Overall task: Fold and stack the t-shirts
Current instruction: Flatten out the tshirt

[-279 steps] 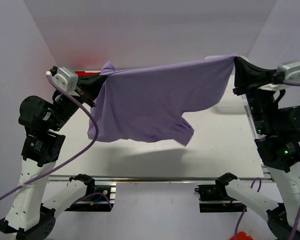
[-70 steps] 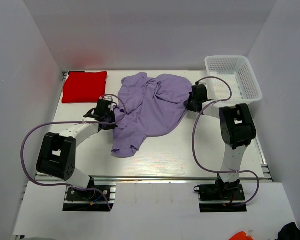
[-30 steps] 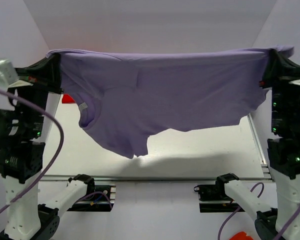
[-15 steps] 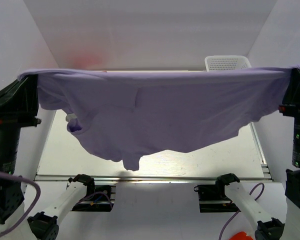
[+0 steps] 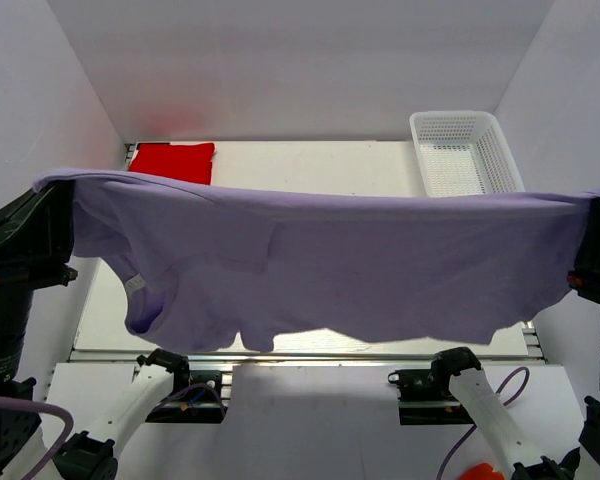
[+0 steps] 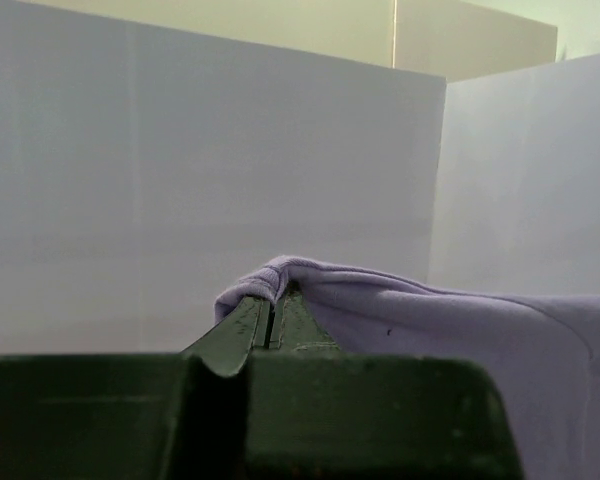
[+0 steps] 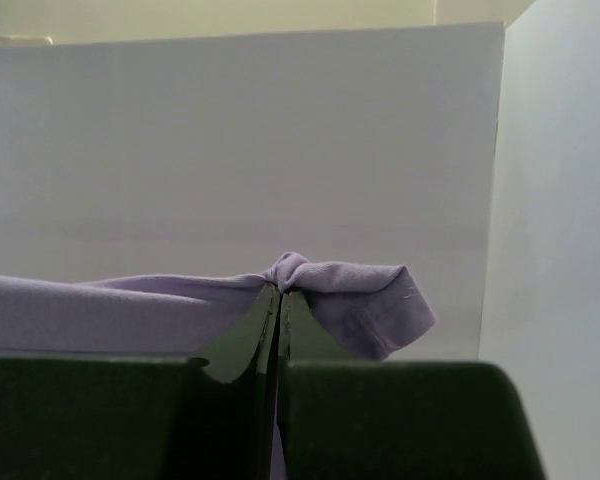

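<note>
Left gripper (image 6: 272,312) is shut tight on one end of the lavender shirt (image 5: 360,270). Its wrist view shows the two fingers pressed together, with a fold of purple cloth bunched over their tips. Right gripper (image 7: 280,300) is closed the same way on the other end, a small knot of cloth sitting on top of its tips and a flap hanging off to the right.

From above, both arms are raised high, one at each side of the view. The shirt is stretched between them like a sheet on a line, its upper edge taut and almost level across the whole width. The rest hangs down toward the camera side. The lower edge is uneven, with the left part drooping lowest; there a rounded opening with a small white label (image 5: 135,285) shows. The hanging cloth hides the near and middle parts of the table (image 5: 310,165), so only a thin strip along the near edge shows beneath it.

Beyond the shirt the far part of the table is in view. The red shirt (image 5: 172,160) lies flat as a folded rectangle at the far-left corner. A white mesh basket (image 5: 465,117) stands at the far-right corner — well apart from the red shirt — and its near end meets the lavender shirt's upper edge in the view.
</note>
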### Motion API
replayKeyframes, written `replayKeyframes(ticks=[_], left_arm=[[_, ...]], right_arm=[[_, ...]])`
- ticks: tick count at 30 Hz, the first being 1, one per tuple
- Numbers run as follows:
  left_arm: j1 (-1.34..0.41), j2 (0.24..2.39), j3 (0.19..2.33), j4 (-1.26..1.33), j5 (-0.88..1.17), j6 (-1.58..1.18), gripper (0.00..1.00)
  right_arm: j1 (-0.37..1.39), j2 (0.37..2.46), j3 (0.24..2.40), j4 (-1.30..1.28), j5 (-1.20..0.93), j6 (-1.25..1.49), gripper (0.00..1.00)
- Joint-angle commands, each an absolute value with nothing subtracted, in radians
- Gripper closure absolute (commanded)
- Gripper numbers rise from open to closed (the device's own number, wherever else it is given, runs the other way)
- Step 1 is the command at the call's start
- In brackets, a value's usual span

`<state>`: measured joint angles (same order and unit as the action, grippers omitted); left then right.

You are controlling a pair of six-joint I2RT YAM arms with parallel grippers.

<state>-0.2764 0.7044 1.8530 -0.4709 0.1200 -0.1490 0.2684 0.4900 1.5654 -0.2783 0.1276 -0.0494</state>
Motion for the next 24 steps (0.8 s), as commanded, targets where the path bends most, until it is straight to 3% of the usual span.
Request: replayKeyframes(ticks=[1,7,16,24], left_arm=[[-0.27,0.673,1.818,-0.468,0.106,-0.163,1.0],[-0.27,0.692,1.611,-0.391,0.04,-0.198,1.0],[-0.279,0.692,1.137,-0.16,-0.115,-0.255,1.0],[-0.279,0.796,0.927,-0.065,-0.277,-0.304,1.0]], right_arm=[[0.264,0.499,1.499,-0.249,0.164,-0.026,1.0],[0.265,0.482,1.265,-0.149,0.256,0.044,1.0],[0.265,0.554,0.86,0.043,0.433,0.167,1.0],[0.264,0.756,0.735,0.158,0.495,0.183,1.0]])
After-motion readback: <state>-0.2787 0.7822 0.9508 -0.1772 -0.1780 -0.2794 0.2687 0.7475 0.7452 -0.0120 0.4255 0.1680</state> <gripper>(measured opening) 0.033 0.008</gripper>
